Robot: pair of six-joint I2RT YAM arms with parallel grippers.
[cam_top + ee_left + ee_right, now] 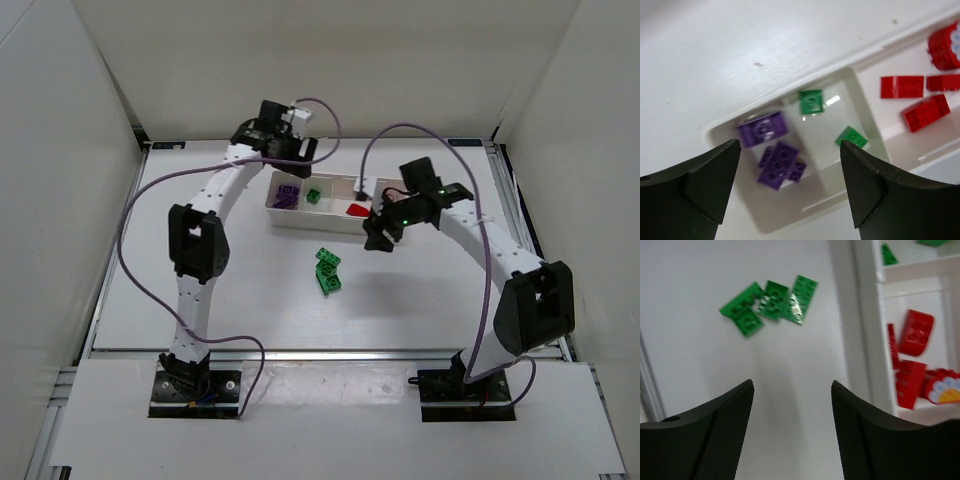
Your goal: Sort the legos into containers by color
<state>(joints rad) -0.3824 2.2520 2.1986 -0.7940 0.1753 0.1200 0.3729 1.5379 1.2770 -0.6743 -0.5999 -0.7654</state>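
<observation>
The long white tray [300,219] lies at the table's middle back. Purple legos [288,195] fill its left compartment, a green lego [314,195] its middle one, red legos [357,209] its right one. The left wrist view shows purple legos [776,160], two green legos [811,101] and several red legos [925,112] in the tray. A cluster of green legos [328,270] lies on the table in front of the tray, also in the right wrist view [771,304]. My left gripper [790,192] is open and empty above the tray's left end. My right gripper [379,235] is open and empty beside the tray's right end.
White walls enclose the table on the left, back and right. Purple cables loop from both arms over the table. The tray's near wall [865,330] runs beside my right gripper [792,435].
</observation>
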